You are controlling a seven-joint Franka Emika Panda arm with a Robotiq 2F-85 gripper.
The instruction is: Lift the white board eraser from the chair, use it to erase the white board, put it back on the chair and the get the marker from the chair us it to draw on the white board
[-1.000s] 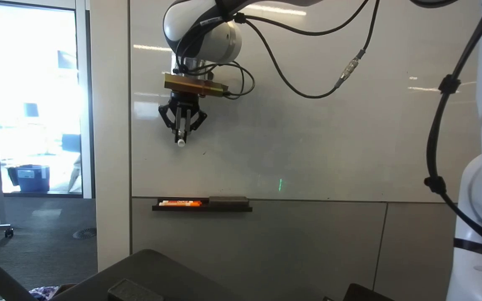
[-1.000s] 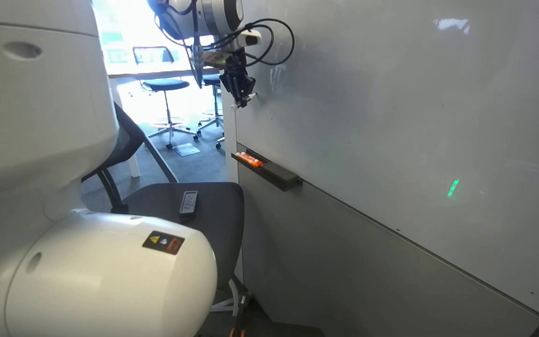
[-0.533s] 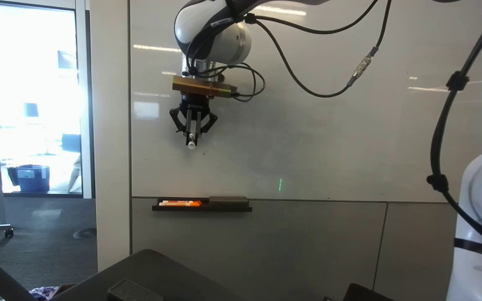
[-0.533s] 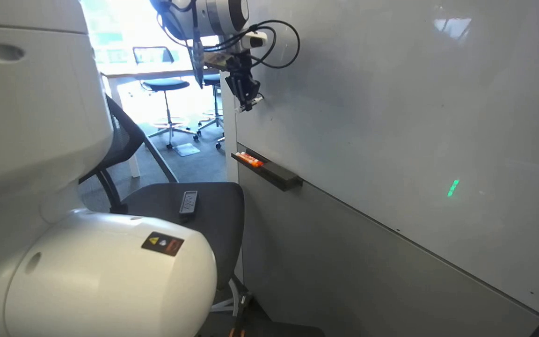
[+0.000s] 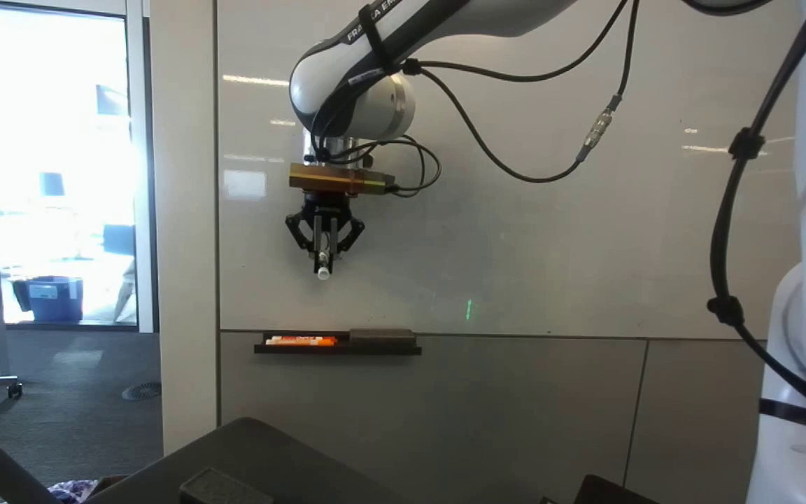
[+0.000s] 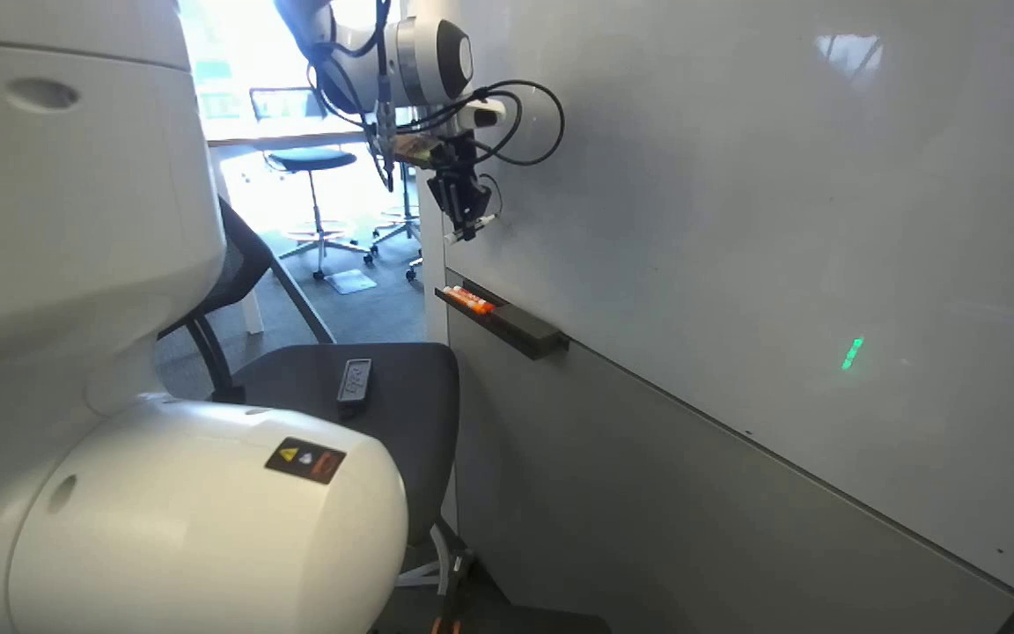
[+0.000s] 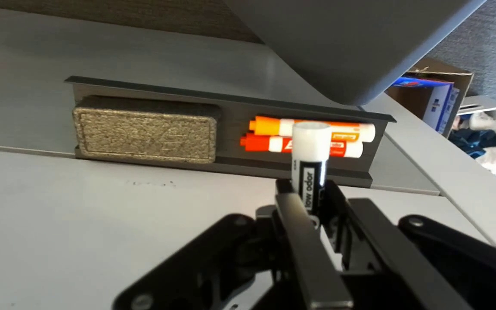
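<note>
Marker (image 7: 311,161) in closed fingers (image 7: 310,252) has moved down the board (image 6: 736,220) — a dark line (image 6: 497,190) trails it. Drawing seems underway.

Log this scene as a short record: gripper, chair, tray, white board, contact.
Gripper: closed on white marker, black label reading "low odor"
Chair: eraser on the seat
Tray: tray eraser, orange marker, red marker
White board: short green stroke; thin dark curve beside the gripper, apparently drawn
Marker-to-board contact: likely, not certain
</note>
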